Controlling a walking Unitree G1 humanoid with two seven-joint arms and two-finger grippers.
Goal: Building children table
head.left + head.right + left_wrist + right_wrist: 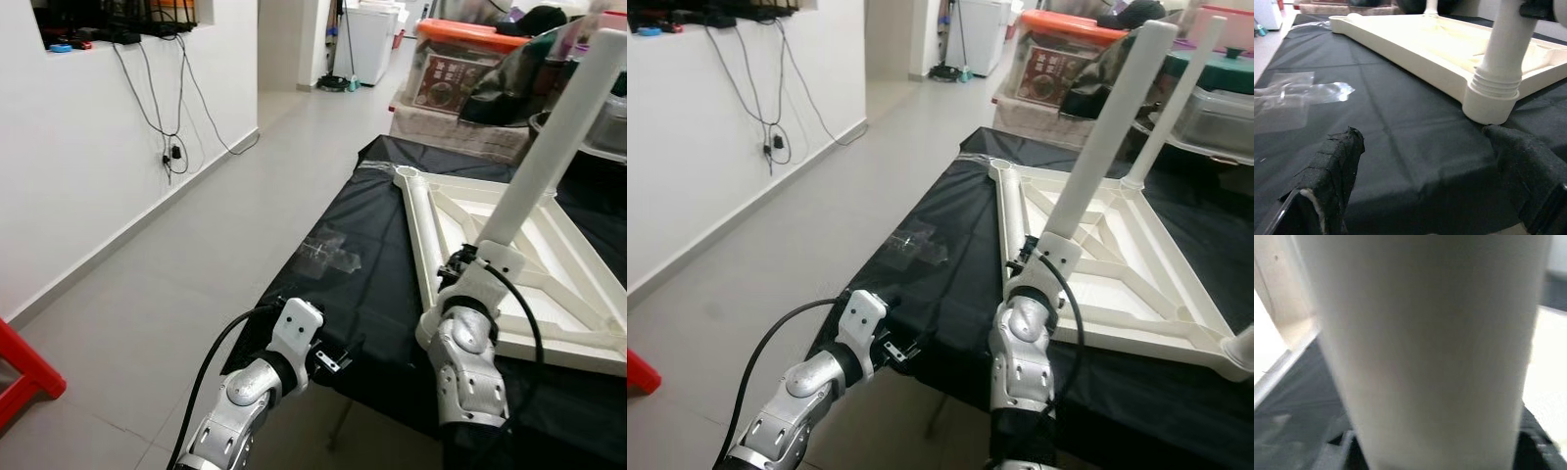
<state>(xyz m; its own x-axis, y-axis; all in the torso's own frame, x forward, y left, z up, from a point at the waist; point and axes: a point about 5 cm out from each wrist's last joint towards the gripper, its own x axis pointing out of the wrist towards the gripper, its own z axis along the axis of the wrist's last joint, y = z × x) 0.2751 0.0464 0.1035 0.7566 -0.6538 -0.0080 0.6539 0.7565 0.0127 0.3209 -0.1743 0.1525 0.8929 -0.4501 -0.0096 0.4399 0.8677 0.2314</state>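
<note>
right gripper (pixel 460 266): the table leg (pixel 556 147) is between my fingers
table leg top: in view, below the upper edge
right wrist view: leg blurred, too close
left gripper (pixel 1425 161): fingertips in full view
far shelf items (pixel 73 41): too small to name

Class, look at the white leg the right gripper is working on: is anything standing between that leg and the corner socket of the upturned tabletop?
Nothing visible does. The white leg already sits in the corner socket of the upturned tabletop, its threaded collar at the rim. The right gripper is at its lower part.
</note>
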